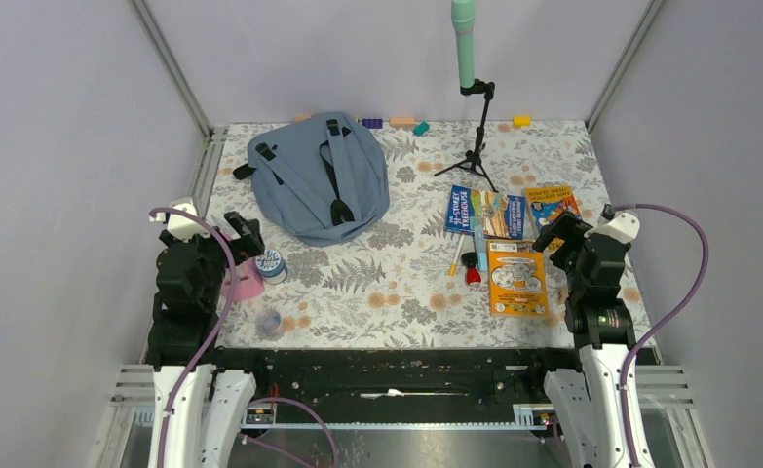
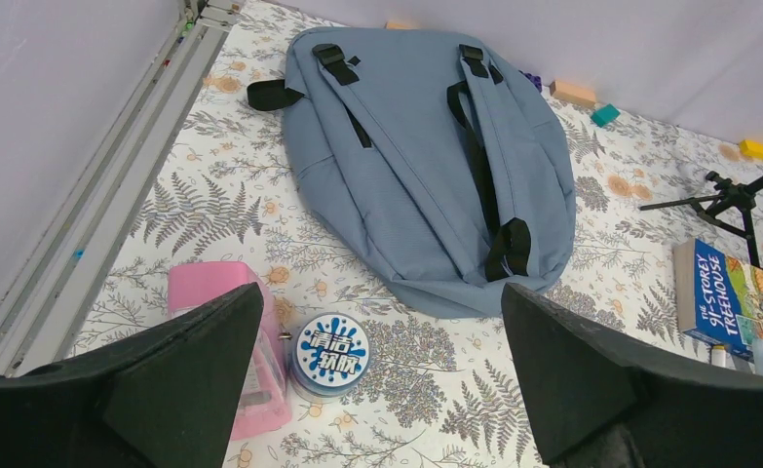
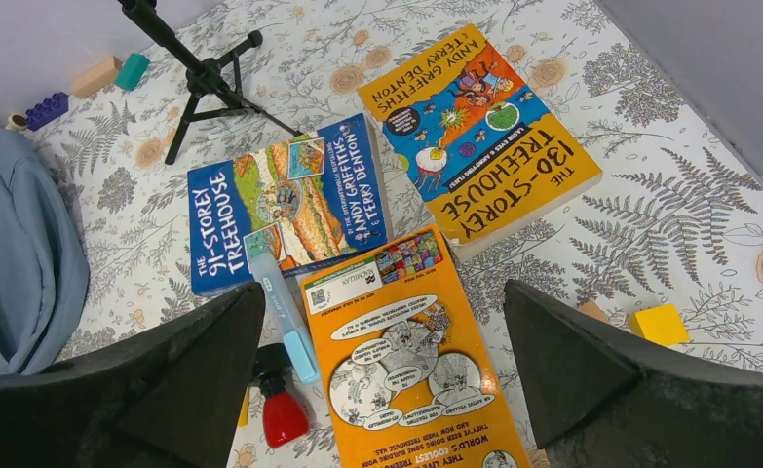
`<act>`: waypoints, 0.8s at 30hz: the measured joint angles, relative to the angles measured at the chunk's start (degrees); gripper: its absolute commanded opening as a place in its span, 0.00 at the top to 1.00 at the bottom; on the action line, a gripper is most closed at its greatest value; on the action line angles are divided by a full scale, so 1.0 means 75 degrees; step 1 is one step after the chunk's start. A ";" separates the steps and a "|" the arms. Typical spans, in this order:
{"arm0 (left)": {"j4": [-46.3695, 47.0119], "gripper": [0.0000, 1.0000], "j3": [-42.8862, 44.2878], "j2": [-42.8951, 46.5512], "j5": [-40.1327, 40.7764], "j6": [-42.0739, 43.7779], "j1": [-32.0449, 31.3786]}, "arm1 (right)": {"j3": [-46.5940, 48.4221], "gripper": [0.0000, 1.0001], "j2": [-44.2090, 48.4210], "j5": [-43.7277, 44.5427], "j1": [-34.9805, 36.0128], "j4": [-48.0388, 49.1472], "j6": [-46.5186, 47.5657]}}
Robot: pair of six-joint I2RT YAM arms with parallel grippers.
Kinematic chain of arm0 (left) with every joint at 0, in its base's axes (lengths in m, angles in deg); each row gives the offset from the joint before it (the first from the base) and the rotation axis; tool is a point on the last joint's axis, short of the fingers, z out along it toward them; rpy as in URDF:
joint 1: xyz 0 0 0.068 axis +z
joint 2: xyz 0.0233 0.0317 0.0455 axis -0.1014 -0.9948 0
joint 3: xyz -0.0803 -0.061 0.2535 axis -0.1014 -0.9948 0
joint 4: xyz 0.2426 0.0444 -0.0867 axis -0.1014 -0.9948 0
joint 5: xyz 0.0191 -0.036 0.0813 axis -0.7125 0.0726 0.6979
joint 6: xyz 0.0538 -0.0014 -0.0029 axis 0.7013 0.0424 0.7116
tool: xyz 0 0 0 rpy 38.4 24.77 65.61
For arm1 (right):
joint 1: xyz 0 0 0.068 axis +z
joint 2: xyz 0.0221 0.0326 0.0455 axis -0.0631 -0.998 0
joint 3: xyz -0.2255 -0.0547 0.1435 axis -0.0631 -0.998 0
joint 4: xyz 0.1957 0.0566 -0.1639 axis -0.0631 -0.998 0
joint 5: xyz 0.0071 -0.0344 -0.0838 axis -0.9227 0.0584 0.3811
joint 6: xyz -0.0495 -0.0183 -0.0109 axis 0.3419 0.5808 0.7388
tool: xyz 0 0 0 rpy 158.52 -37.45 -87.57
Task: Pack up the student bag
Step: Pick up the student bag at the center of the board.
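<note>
While our left claw (image 2: 382, 312) hangs fully spread and empty over the bench (image 2: 192, 210), a pink box (image 2: 207, 283) sits just below it, partly hidden by one finger, and a round tin (image 2: 330, 354) with a blue label lies just beside that box, between the fingers. Farther ahead of this claw we see the student bag (image 2: 426, 166), lying flat on the bench with its shoulder straps facing up, well apart from the fingers. Our right claw (image 3: 382, 292) is likewise wide open, gripping nothing; an orange book (image 3: 406, 361) lies directly below it, with a red-capped bottle (image 3: 282, 409) and a pale blue pen (image 3: 282, 312) just to its left. Beyond them lie a blue book (image 3: 280, 200) and a yellow book (image 3: 479, 136), side by side, and farthest ahead of the claw stands a black tripod (image 3: 207, 73), the bag's edge off to the left.
</note>
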 measured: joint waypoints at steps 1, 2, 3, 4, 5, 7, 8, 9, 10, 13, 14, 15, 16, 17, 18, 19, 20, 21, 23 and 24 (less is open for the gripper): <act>0.0000 0.01 0.0000 0.0000 0.0009 0.0000 0.0000 | 0.0000 0.00 -0.0003 0.0003 0.0000 0.0003 0.0003; 0.0000 0.01 0.0000 0.0000 0.0015 0.0000 0.0000 | 0.0000 0.00 0.0000 0.0003 0.0000 0.0003 0.0000; 0.0000 0.01 0.0000 0.0000 0.0020 0.0000 0.0000 | 0.0000 0.00 0.0000 0.0003 0.0000 0.0003 0.0000; 0.0000 0.01 0.0000 0.0000 0.0026 0.0000 0.0000 | 0.0000 0.00 0.0000 0.0003 0.0000 0.0000 0.0003; 0.0000 0.01 0.0000 -0.0003 0.0032 0.0000 0.0000 | 0.0000 0.00 0.0000 0.0003 0.0000 0.0000 0.0000; 0.0000 0.01 0.0000 -0.0006 0.0041 0.0000 0.0000 | 0.0000 0.00 0.0000 0.0003 0.0000 0.0000 0.0003; 0.0000 0.01 0.0000 -0.0009 0.0041 0.0003 0.0000 | 0.0000 0.00 0.0000 0.0000 0.0000 0.0000 0.0003; -0.0003 0.01 0.0000 -0.0012 0.0041 0.0003 0.0000 | 0.0000 0.00 0.0000 0.0000 0.0000 0.0000 0.0003; -0.0003 0.01 0.0000 -0.0015 0.0041 0.0003 0.0000 | 0.0000 0.00 0.0000 0.0000 0.0000 0.0003 0.0003; -0.0003 0.01 0.0000 -0.0044 0.0044 0.0003 0.0000 | 0.0000 0.00 0.0000 -0.0009 0.0000 0.0003 0.0006; -0.0003 0.01 0.0000 -0.0082 0.0047 0.0003 0.0000 | 0.0000 0.00 0.0000 -0.0015 0.0000 0.0000 0.0006; -0.0003 0.01 0.0000 -0.0154 0.0044 0.0006 0.0000 | 0.0000 0.00 0.0000 -0.0032 0.0000 0.0003 0.0009; -0.0006 0.01 0.0000 -0.0230 0.0035 0.0017 0.0000 | 0.0000 0.00 0.0000 -0.0061 0.0000 0.0000 0.0012; -0.0006 0.01 0.0000 -0.0347 0.0003 0.0052 0.0000 | 0.0000 0.00 0.0000 -0.0079 0.0000 0.0000 0.0020; -0.0017 0.01 0.0000 -0.0481 -0.0044 0.0090 0.0000 | 0.0000 0.00 -0.0003 -0.0105 0.0000 0.0003 0.0038; -0.0035 0.01 0.0003 -0.0641 -0.0111 0.0134 0.0000 | 0.0000 0.00 -0.0003 -0.0160 0.0000 0.0003 0.0055; -0.0052 0.01 0.0006 -0.0796 -0.0181 0.0187 0.0000 | 0.0000 0.00 -0.0003 -0.0236 0.0000 0.0003 0.0073; -0.0085 0.01 0.0020 -0.0924 -0.0271 0.0224 0.0000 | 0.0000 0.00 -0.0003 -0.0274 0.0000 0.0003 0.0085; -0.0187 0.01 0.0134 -0.1227 -0.0513 0.0300 0.0000 | 0.0000 0.00 -0.0026 -0.0469 0.0000 0.0003 0.0105; -0.0204 0.01 0.0184 -0.1306 -0.0586 0.0318 -0.0003 | 0.0000 0.00 -0.0050 -0.0539 0.0000 0.0003 0.0114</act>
